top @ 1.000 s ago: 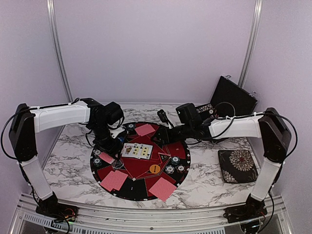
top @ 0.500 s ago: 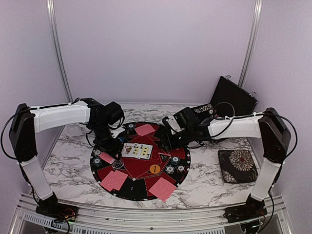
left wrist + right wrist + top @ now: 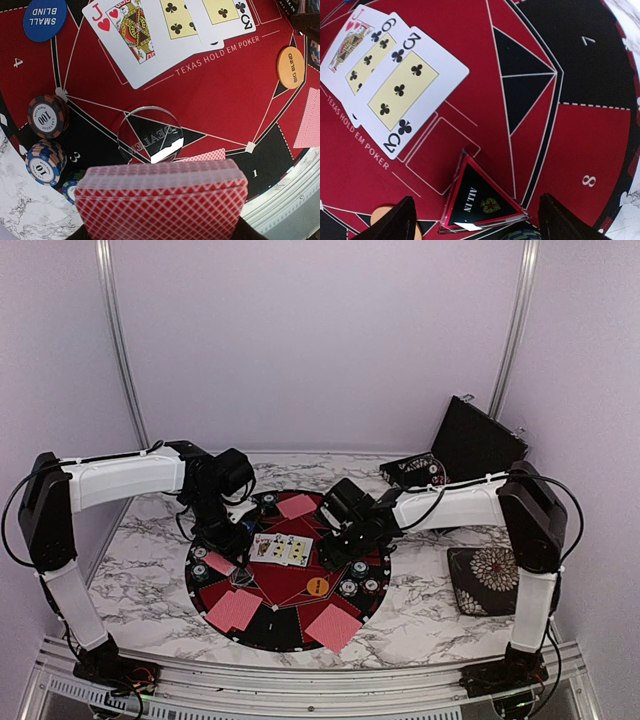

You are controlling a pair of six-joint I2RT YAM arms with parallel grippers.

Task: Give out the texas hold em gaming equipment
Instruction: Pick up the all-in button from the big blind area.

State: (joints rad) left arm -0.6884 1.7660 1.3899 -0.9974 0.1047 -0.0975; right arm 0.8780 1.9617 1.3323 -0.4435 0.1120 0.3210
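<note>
On the round red-and-black poker mat (image 3: 275, 628) lie three face-up cards (image 3: 281, 549), the jack of hearts, six and three of clubs (image 3: 385, 75). My left gripper (image 3: 222, 542) is shut on a deck of red-backed cards (image 3: 160, 205) above a clear dealer disc (image 3: 150, 135). Chip stacks (image 3: 47, 116) stand to its left. A blue small-blind disc (image 3: 45, 19) and an orange big-blind disc (image 3: 290, 64) rest on the mat. My right gripper (image 3: 477, 222) hangs open over a triangular ALL IN marker (image 3: 482, 200), apart from it.
Face-down card pairs lie at the mat's rim (image 3: 296, 506), (image 3: 234, 609), (image 3: 332, 627). More chip stacks (image 3: 352, 586) stand right of the orange disc. A black hinged case (image 3: 478, 438) leans at the back right. A dark flower-patterned tray (image 3: 487, 580) sits on the marble table (image 3: 140, 560).
My right arm has swung left and down from the mat's far right edge to above its middle, and its jaws have spread wider. The left arm and deck have not moved.
</note>
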